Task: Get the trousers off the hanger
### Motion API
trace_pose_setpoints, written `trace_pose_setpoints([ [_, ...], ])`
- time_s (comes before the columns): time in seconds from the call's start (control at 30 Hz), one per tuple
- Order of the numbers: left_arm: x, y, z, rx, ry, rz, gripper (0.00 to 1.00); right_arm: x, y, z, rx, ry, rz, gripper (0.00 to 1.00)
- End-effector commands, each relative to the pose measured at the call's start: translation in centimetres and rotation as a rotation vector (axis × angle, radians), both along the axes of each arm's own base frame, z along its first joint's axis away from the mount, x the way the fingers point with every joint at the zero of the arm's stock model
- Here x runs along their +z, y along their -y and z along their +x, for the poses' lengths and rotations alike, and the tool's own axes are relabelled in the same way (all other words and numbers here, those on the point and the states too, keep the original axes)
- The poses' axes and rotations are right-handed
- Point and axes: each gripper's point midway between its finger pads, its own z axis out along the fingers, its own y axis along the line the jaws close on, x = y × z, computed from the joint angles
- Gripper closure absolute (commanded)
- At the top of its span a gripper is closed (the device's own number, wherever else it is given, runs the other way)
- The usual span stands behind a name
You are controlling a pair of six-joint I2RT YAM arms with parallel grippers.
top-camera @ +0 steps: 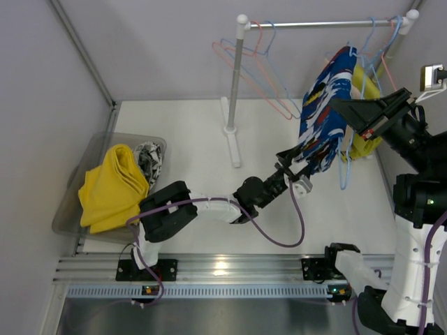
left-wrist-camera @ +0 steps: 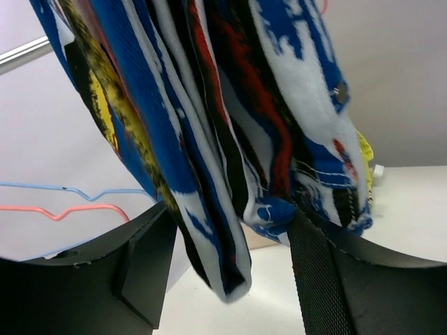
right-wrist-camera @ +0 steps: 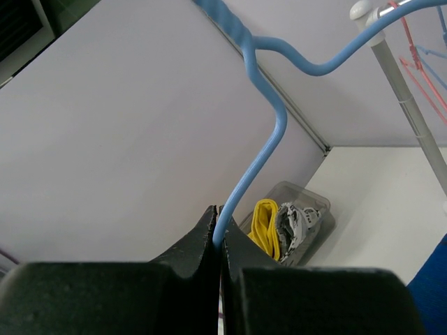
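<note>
The blue trousers (top-camera: 325, 112) with white and red patches hang on a light blue hanger (top-camera: 343, 167) at the right of the rail. My left gripper (top-camera: 297, 173) is open at their lower hem. In the left wrist view the hanging folds (left-wrist-camera: 223, 139) drop between its spread fingers (left-wrist-camera: 140, 265), unclamped. My right gripper (top-camera: 343, 108) is shut on the blue hanger's wire (right-wrist-camera: 269, 125) beside the trousers' top. The bright yellow trousers (top-camera: 112, 188) and the black-and-white print trousers (top-camera: 149, 160) lie in the bin.
A clear plastic bin (top-camera: 77, 202) sits at the left table edge. The rack's rail (top-camera: 314, 24) and post (top-camera: 236, 84) carry several empty red and blue hangers (top-camera: 258, 70). An olive-yellow cloth (top-camera: 364, 143) hangs behind the blue trousers. Walls enclose the table.
</note>
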Motion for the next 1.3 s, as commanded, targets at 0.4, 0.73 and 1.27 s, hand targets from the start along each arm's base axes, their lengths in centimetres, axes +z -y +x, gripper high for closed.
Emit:
trace_pose_setpoints([
  [0.4,4.8,-1.3,-0.5,0.005,0.007,-0.117,0.32,2.9,-0.3,-3.5,-0.024,0.251,-0.075,1.0],
  [0.73,-0.6,-3.2,-2.0,-0.004,-0.056,-0.004,0.24,5.2,-0.2,-3.8,-0.022,0.301,-0.057,1.0],
  [1.27,2.1,-2.3,0.0,0.056,-0.009,-0.057,0.26,4.2,-0.4,-3.9,-0.009,0.275,-0.066,1.0],
])
